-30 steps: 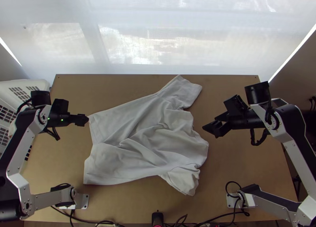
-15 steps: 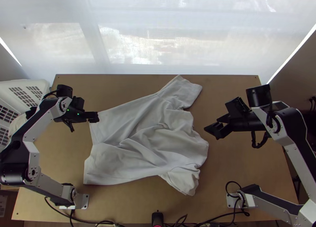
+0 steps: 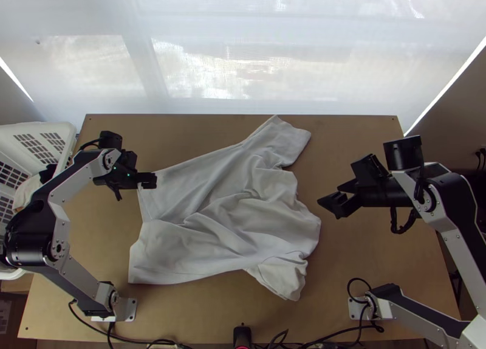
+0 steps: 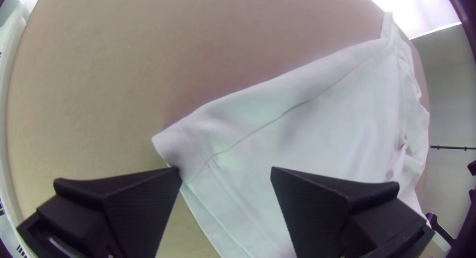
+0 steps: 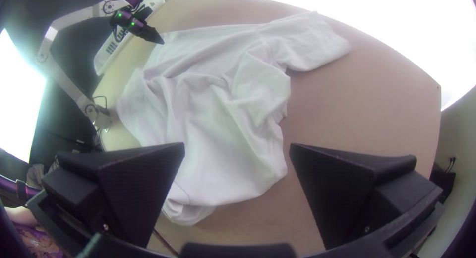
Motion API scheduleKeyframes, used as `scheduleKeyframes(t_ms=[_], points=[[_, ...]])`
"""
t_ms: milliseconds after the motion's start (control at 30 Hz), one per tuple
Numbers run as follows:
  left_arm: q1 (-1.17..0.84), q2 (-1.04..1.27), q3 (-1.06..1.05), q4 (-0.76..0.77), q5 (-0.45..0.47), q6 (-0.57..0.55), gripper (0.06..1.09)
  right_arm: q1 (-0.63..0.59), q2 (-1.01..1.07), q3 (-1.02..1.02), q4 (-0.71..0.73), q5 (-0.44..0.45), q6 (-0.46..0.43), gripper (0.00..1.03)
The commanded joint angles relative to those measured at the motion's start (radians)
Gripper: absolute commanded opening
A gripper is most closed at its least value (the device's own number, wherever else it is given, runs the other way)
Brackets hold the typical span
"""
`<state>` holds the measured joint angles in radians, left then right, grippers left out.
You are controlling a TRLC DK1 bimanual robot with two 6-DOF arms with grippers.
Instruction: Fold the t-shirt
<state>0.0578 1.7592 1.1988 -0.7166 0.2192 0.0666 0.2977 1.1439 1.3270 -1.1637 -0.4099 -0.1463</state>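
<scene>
The white t-shirt (image 3: 225,209) lies spread but wrinkled on the table, its hem toward the left and its sleeves toward the right. My left gripper (image 3: 153,180) is over the shirt's upper left hem corner. In the left wrist view the left gripper (image 4: 226,173) stands open, one finger beside the corner of the cloth (image 4: 297,134) and the other over it. My right gripper (image 3: 331,204) is right of the shirt, apart from it. In the right wrist view the right gripper (image 5: 237,149) is open with nothing between its fingers, the shirt (image 5: 218,114) lying beyond.
A white slatted basket (image 3: 42,143) with cloth inside stands at the table's left edge, beneath the left arm. Cables and a small black device (image 3: 242,337) are at the near edge. Bare wood (image 3: 370,252) lies right of the shirt.
My left gripper has moved right, from beside the shirt's hem corner to over it. The right gripper has shifted slightly right and toward the near edge. The shirt lies as before.
</scene>
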Motion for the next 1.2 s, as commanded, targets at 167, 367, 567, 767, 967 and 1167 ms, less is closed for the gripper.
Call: scheduleKeyframes(t_ms=[167,367,567,767,967,1167], points=[[-0.006,0.02,0.028,0.023,0.0,-0.008,0.28,-0.028,-0.03,-0.051,0.001,0.016,-0.003,0.98],[-0.004,0.011,0.061,0.028,0.005,-0.001,0.12,-0.042,-0.027,-0.054,0.001,0.031,-0.009,0.98],[-0.001,0.019,0.097,0.02,0.003,-0.004,0.09,-0.051,-0.016,-0.052,0.002,0.045,-0.012,0.98],[0.004,-0.003,0.127,-0.011,0.003,-0.011,0.09,-0.055,0.088,-0.038,0.091,0.085,-0.065,0.98],[0.048,0.013,0.212,-0.007,-0.015,-0.027,0.09,-0.104,0.307,0.015,0.279,0.083,-0.099,0.98],[0.074,0.082,0.34,-0.015,-0.041,-0.027,0.09,-0.123,0.579,0.179,0.372,0.052,-0.091,0.98]])
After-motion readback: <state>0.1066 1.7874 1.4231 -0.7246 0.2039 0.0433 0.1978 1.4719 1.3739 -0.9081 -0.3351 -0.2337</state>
